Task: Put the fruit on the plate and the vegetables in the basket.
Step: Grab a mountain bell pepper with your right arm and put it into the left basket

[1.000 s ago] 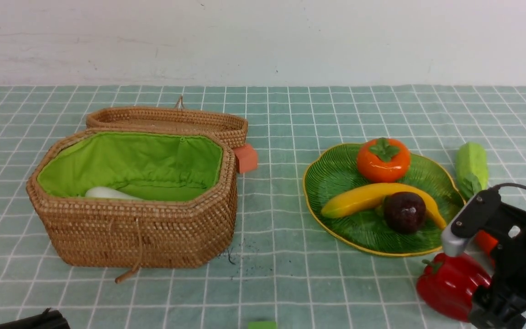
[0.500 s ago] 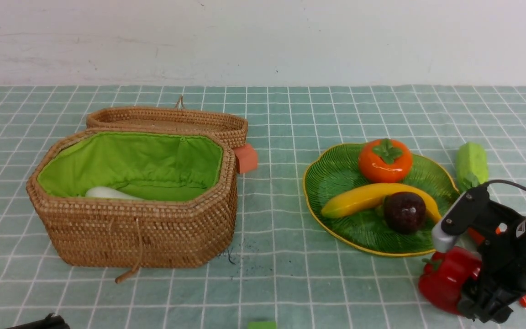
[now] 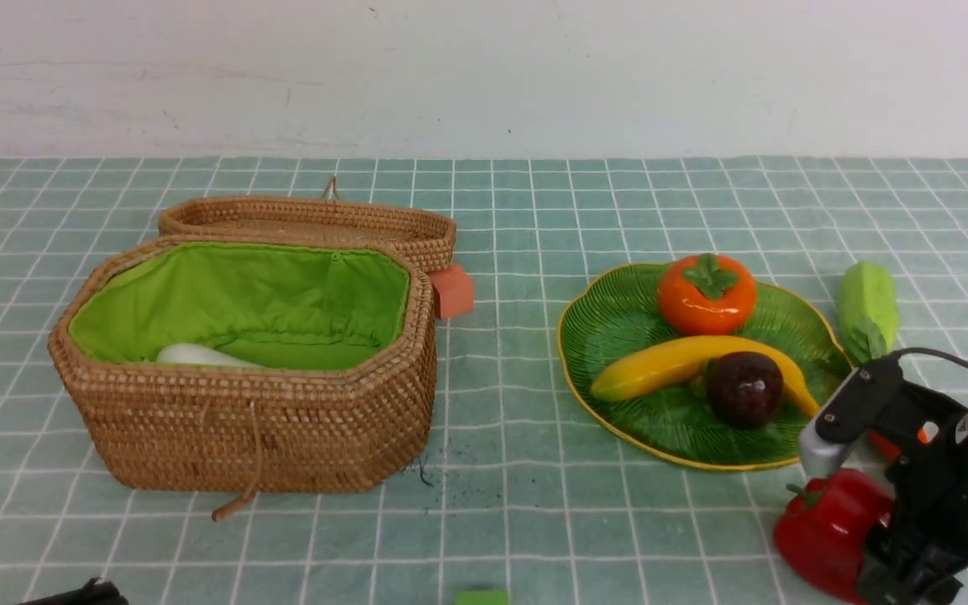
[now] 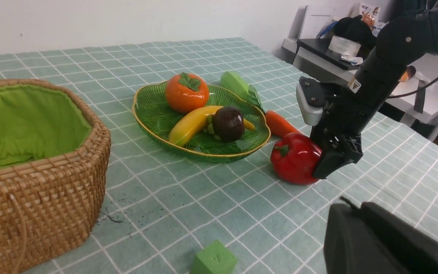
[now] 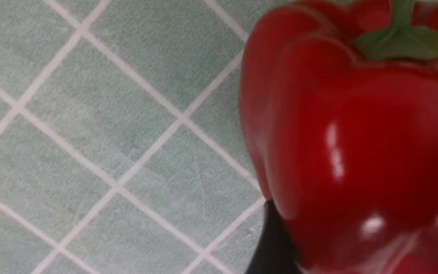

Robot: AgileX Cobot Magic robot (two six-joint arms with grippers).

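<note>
Red and glossy, bell pepper (image 3: 824,533) on the checked green tablecloth (image 3: 518,504) at the near right, just off the near right edge of the plate (image 3: 610,319), stem end turned toward the plate. Seems to rest on the cloth. Down over it from the right side, right gripper (image 4: 329,163), jaws set wide about the pepper, one dark finger (image 5: 266,247) against its skin. Firm grip or mere touch: impossible to tell.

On the plate: orange persimmon (image 3: 707,294) at the far side, yellow banana (image 3: 669,363) across the middle, dark purple mangosteen (image 3: 744,388) touching the banana's near side. Light green gourd (image 3: 868,307) on the cloth just past the plate's right edge. Orange carrot (image 4: 280,123) between gourd and pepper, close to the plate's rim, mostly hidden behind the right arm in the front view.

Tan wicker basket (image 3: 257,428) at the left, well apart from the plate, lid (image 3: 307,220) laid back behind it, bright green lining open to view. White radish (image 3: 198,355) inside, low against the near wall toward the left end. Small salmon block (image 3: 453,291) at the lid's right end. Small green block (image 4: 214,262) at the cloth's near edge.

Left gripper (image 4: 356,228) low at the near left, only its black body in view, closed.
</note>
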